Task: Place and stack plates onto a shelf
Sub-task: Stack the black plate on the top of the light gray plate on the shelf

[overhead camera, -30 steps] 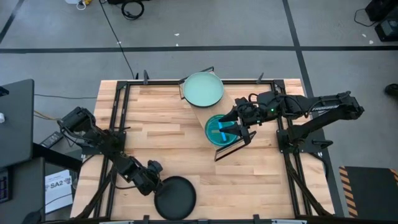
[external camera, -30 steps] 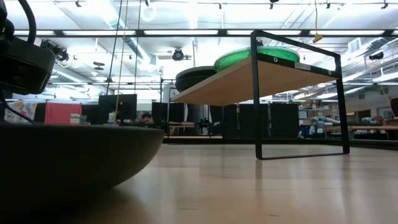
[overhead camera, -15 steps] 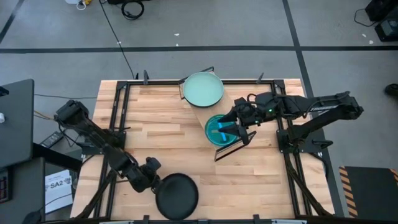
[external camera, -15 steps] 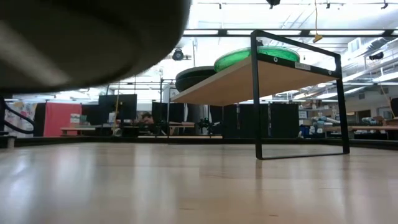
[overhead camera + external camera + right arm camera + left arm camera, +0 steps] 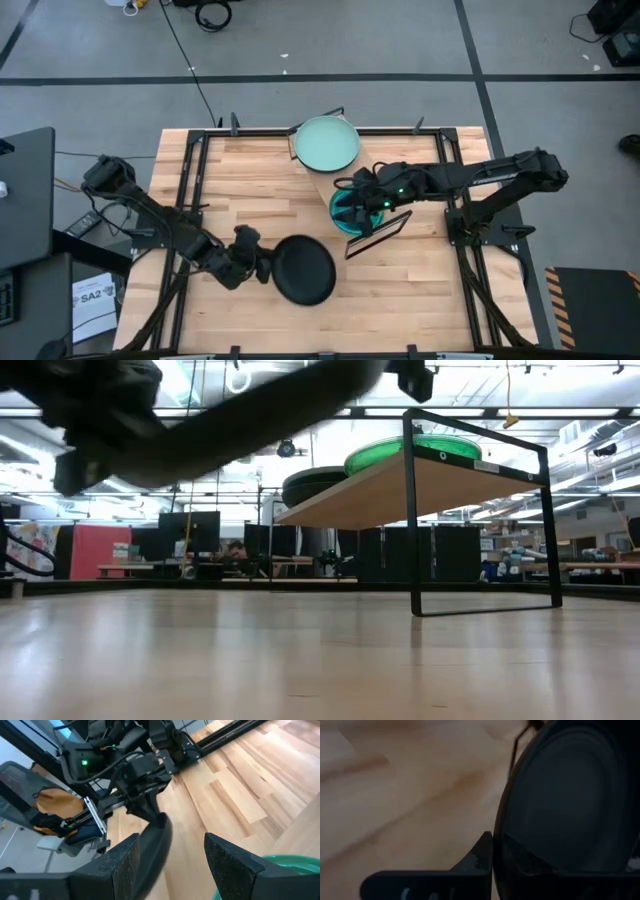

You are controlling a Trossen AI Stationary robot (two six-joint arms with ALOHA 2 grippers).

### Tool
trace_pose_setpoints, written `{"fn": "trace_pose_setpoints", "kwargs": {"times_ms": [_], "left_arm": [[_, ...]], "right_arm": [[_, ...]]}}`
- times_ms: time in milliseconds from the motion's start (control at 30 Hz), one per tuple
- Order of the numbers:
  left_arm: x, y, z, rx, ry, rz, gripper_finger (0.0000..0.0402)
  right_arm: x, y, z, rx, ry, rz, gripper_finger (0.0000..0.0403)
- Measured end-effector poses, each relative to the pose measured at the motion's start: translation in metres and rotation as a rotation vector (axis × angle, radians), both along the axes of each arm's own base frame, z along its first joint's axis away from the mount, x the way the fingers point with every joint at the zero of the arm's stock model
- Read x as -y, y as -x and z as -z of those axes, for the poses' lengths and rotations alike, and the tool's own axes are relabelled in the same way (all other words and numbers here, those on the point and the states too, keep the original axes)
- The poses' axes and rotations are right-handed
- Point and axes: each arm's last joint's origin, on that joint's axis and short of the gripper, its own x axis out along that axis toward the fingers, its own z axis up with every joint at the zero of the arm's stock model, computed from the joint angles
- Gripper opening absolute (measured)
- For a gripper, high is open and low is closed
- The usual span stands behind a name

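My left gripper [image 5: 262,268] is shut on a black plate [image 5: 305,270], which it carries above the table's near middle. In the low view this plate [image 5: 230,420] shows as a dark tilted band high up. The shelf [image 5: 375,232], a pale board on black wire frames, stands right of centre. A teal plate [image 5: 345,218] lies on its near half and a pale green plate [image 5: 327,143] on its far end. My right gripper [image 5: 352,205] is open, just over the teal plate's left part; in its wrist view the gripper [image 5: 172,870] faces the black plate [image 5: 155,847]. My left gripper pinches the black plate's rim [image 5: 502,845] on the plate's left side, one finger [image 5: 477,860] on each face, coming level from the table's left. The plate is lifted clear of the table and tilted, with its free edge higher toward the shelf.
Black frame rails [image 5: 190,190] run along the table's left and right sides [image 5: 452,190]. Bare wooden tabletop [image 5: 250,200] lies between the left arm and the shelf. In the low view the shelf's wire end frame [image 5: 480,520] stands on the table.
My left gripper has lifted the black plate off the table's near edge and carried it up and rightward toward the shelf, tipping it. My right gripper has moved a little toward the table's left, over the teal plate.
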Motion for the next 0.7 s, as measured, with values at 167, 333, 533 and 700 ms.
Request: {"fn": "trace_pose_setpoints", "kwargs": {"times_ms": [167, 333, 533, 700], "left_arm": [[-0.02, -0.011, 0.0, -0.007, -0.086, -0.077, 0.0017], [-0.038, -0.019, -0.001, -0.022, -0.137, -0.134, 0.0017], [-0.047, -0.024, -0.001, -0.023, -0.142, -0.16, 0.0017], [-0.047, -0.025, -0.003, -0.01, -0.143, -0.15, 0.0017]], "right_arm": [[0.0, -0.009, 0.009, -0.023, 0.01, 0.016, 0.0228], [0.0, -0.015, 0.015, -0.034, 0.075, 0.074, 0.0221], [0.003, -0.017, 0.021, -0.064, 0.139, 0.143, 0.0207], [0.002, -0.022, 0.028, -0.082, 0.143, 0.141, 0.0203]]}}
